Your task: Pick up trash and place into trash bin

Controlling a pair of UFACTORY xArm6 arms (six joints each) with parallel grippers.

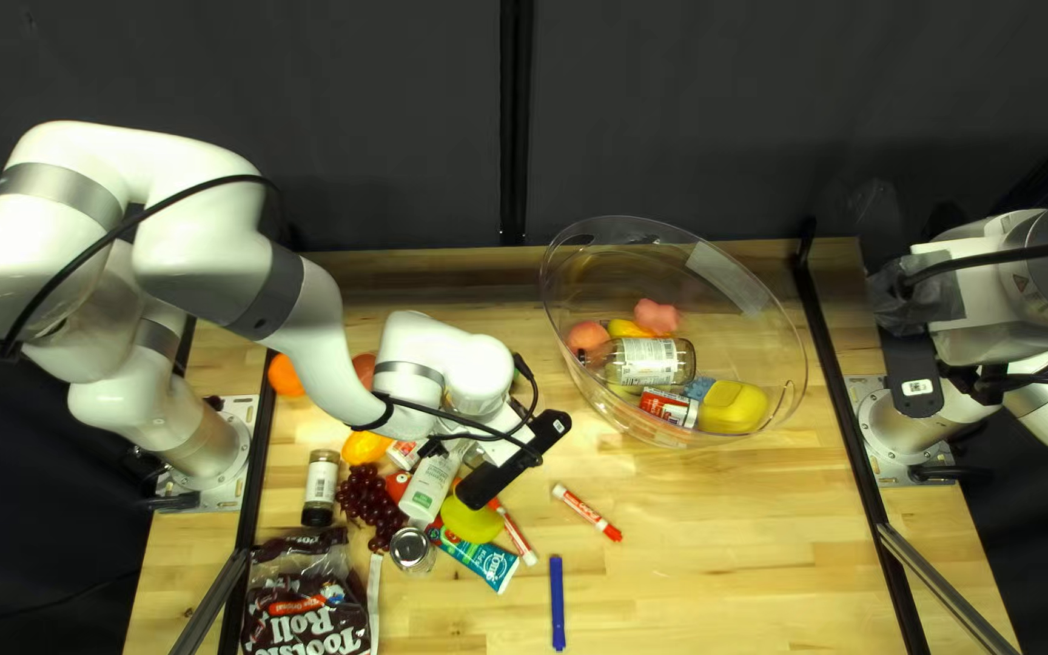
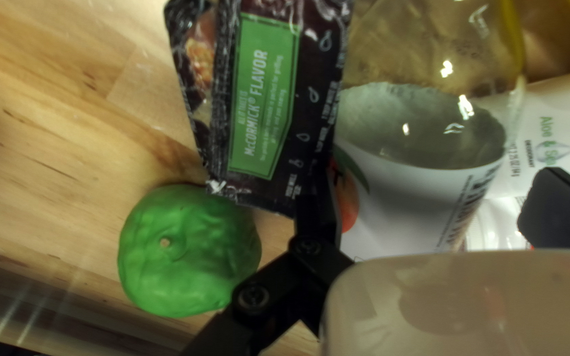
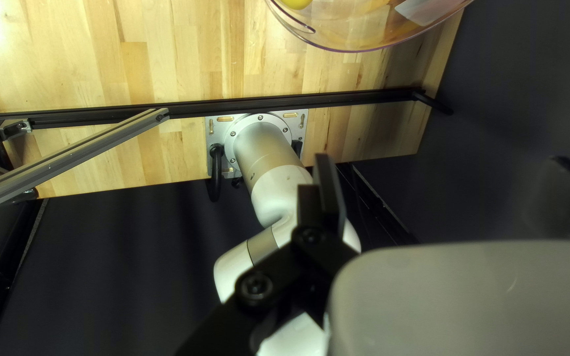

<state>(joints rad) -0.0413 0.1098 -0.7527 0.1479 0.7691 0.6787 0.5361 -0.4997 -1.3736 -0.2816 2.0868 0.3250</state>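
Two fingers of the left hand (image 1: 502, 449) stood spread — a clear, white-labelled container (image 2: 410, 198) lay between them, among items on the bench (image 1: 706, 546). A dark seasoning packet (image 2: 265, 99) and green fruit (image 2: 186, 254) lay beside it. The right hand (image 1: 906, 297) was spread too — a clear bin (image 1: 730, 282) held a labelled jar (image 1: 650, 362).

glossy clear plastic bin (image 1: 752, 337), smooth wood table (image 1: 730, 546), matt curtain (image 1: 366, 121)
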